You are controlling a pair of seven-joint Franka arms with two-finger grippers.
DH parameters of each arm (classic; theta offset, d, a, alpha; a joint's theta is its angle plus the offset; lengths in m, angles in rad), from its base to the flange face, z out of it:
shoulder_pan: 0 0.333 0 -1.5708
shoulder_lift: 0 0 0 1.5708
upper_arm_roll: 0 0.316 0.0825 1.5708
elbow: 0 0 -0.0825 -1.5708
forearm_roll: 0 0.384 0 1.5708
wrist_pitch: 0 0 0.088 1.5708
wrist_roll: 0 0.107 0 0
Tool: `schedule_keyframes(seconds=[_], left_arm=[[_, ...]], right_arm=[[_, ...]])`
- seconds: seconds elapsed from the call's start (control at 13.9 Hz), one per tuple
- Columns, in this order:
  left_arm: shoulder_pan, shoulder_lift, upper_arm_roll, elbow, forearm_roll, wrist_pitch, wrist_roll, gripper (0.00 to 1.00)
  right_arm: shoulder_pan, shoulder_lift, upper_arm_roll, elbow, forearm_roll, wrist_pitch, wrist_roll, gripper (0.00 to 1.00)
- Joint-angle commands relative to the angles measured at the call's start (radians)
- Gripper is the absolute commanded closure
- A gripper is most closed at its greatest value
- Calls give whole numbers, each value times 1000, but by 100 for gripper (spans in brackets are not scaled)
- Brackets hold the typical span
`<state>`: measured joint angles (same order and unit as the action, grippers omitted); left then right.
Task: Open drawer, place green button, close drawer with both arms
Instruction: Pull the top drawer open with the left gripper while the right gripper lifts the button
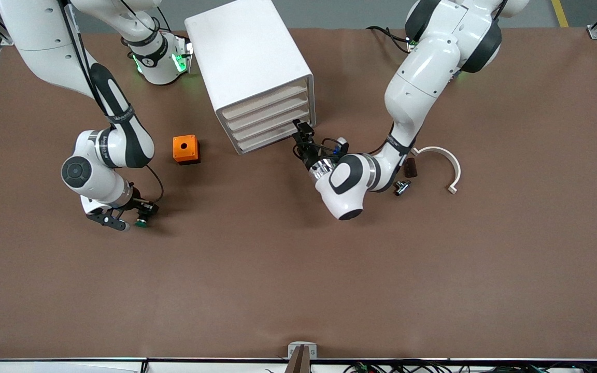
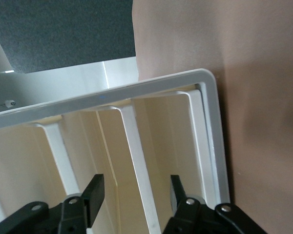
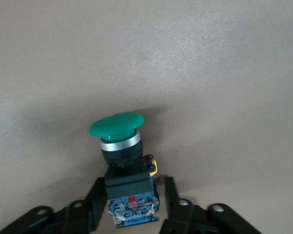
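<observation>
Right gripper is down at the table toward the right arm's end, nearer the front camera than the orange box. In the right wrist view its fingers sit open on both sides of the green-capped button's black-and-blue body, so I read it as still closing on the button. The button looks to rest on the brown table, cap pointing away from the wrist; lift not started, I'd say. Gripping the body rather than the cap makes sense: flat sides, no slip. Left gripper is at the front of the white 4-drawer cabinet, at the lower corner toward the left arm's end. In the left wrist view its jaws stand part open with a white drawer rib between them, not visibly clamped, presumably lining up to pull. All 4 drawers look shut. Which drawer it is targeting I can't tell; the fingertip contact is cut off at the frame edge. A white curved bracket and a small black part lie beside the left arm, partly hidden by it.
</observation>
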<state>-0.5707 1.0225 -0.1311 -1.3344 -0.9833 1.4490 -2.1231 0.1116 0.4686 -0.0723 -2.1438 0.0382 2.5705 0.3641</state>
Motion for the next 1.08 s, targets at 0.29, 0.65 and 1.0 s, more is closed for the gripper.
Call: schedule_keyframes(seconds=[0.29, 0.65, 1.0], left_arm=[[-76, 30, 1, 12, -23, -1, -8, 56], [-78, 36, 2, 12, -21, 16, -15, 76], [-75, 34, 2, 12, -23, 16, -21, 88]], right_arm=[[-4, -21, 9, -8, 3, -24, 9, 100], [8, -76, 11, 1, 8, -125, 76, 100], [85, -100, 11, 38, 9, -207, 235, 100]])
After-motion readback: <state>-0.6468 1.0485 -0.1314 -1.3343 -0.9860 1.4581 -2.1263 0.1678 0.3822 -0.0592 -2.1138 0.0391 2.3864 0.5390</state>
